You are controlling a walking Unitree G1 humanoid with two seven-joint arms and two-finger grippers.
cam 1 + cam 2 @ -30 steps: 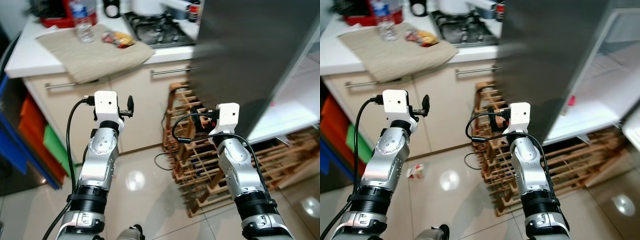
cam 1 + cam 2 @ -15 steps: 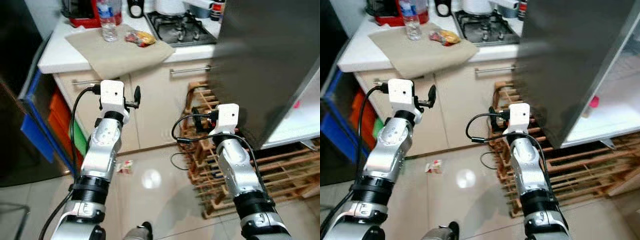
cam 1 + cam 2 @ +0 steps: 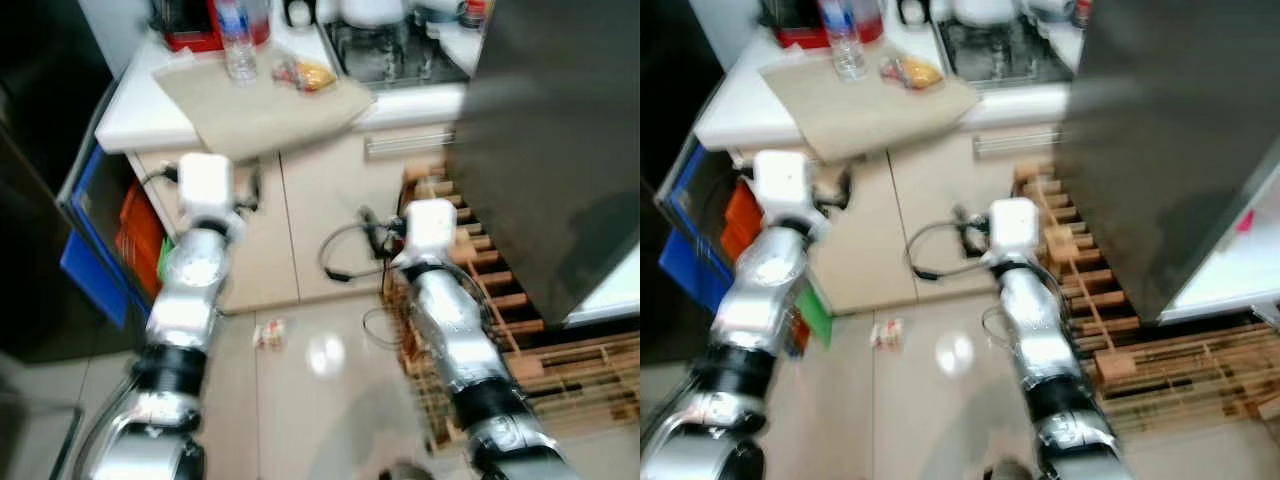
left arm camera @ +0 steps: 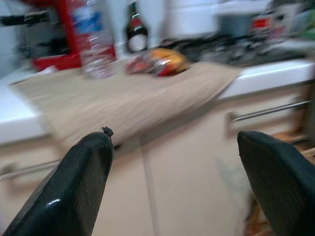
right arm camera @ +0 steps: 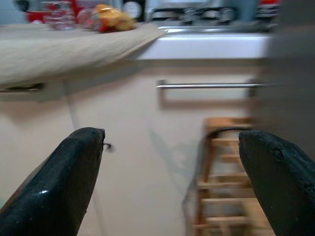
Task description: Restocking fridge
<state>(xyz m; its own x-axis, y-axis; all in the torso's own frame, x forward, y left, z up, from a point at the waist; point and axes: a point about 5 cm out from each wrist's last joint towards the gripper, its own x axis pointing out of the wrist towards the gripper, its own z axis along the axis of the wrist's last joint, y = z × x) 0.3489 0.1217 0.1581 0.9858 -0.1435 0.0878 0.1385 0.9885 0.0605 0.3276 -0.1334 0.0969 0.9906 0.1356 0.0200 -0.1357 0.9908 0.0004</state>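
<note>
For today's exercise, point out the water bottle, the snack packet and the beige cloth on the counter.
water bottle [image 3: 847,55], right eye view, on its clear lower body.
snack packet [image 4: 160,62], left wrist view, on its orange middle.
beige cloth [image 3: 262,105], left eye view, on its bare centre.

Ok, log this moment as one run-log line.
phase: approaching counter | left gripper: open, empty | right gripper: open, empty | targets: water bottle, snack packet on cloth | fridge door: open

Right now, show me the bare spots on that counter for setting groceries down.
Free: the near half of the beige cloth, in front of the water bottle and snack packet, and the white counter corner beside it. Crowded: the back edge and the gas hob.
</note>
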